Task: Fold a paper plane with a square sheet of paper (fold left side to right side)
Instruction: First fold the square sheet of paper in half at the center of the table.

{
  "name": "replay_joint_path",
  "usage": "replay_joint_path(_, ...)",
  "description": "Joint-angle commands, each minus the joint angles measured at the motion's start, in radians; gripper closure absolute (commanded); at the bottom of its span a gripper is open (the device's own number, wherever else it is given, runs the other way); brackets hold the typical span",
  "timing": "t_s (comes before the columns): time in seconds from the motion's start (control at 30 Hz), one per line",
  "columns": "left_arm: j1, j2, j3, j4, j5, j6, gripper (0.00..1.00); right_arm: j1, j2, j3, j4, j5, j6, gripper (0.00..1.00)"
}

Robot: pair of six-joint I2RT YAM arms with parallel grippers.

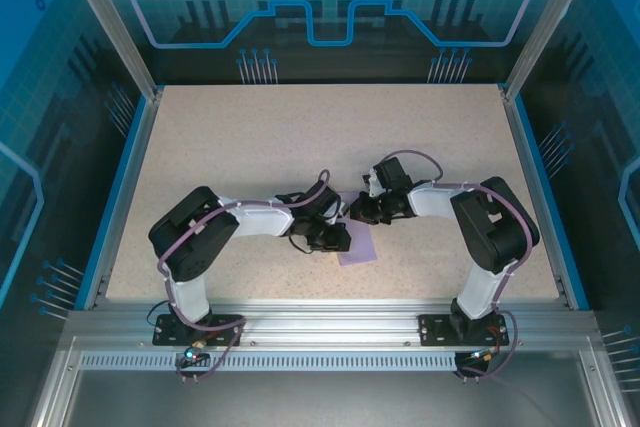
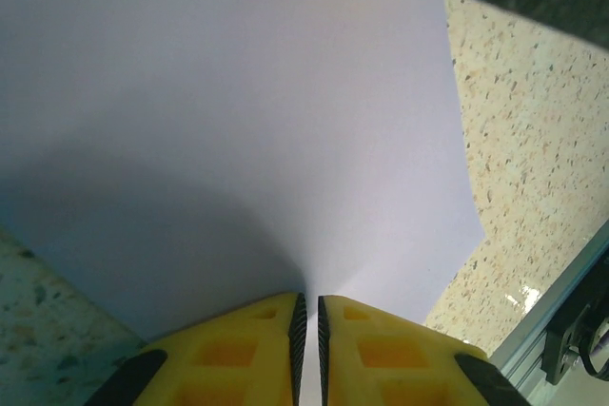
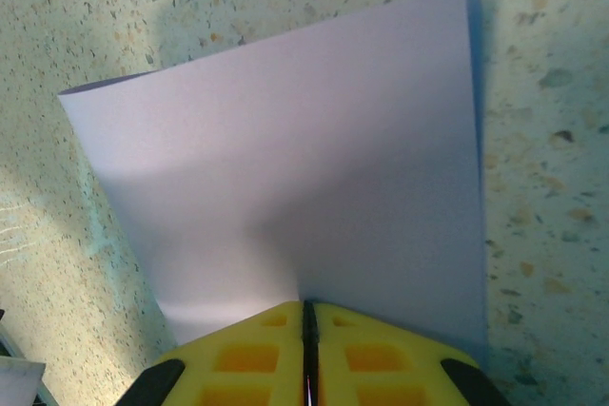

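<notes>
Square sheet of paper [image 1: 360,249] is found on the table [image 1: 250,137] just beyond the near rail [image 1: 320,315], approx. mid-rail; left gripper [image 2: 307,303] is pinched narrow on its left edge; right gripper [image 3: 306,309] is clamped shut on the right edge; for a clean left-to-right fold, edges should be matched w/ both pinches held level, no tugging; crease to be pressed only once corners are aligned.

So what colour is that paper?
The paper is plain pale purple with no pattern. The right wrist view shows it best.
</notes>
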Motion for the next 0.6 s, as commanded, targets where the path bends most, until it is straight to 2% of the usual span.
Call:
replay_joint_path(0.0,-0.04,-0.013,-0.069,-0.072,0.02,-0.048,0.83,-0.011,0.057,-0.024,-0.106,0.084,0.009,0.9)
replay_joint_path(0.57,-0.079,-0.111,-0.178,-0.058,0.011,-0.103,0.83,-0.016,0.062,-0.026,-0.11,0.084,0.004,0.9)
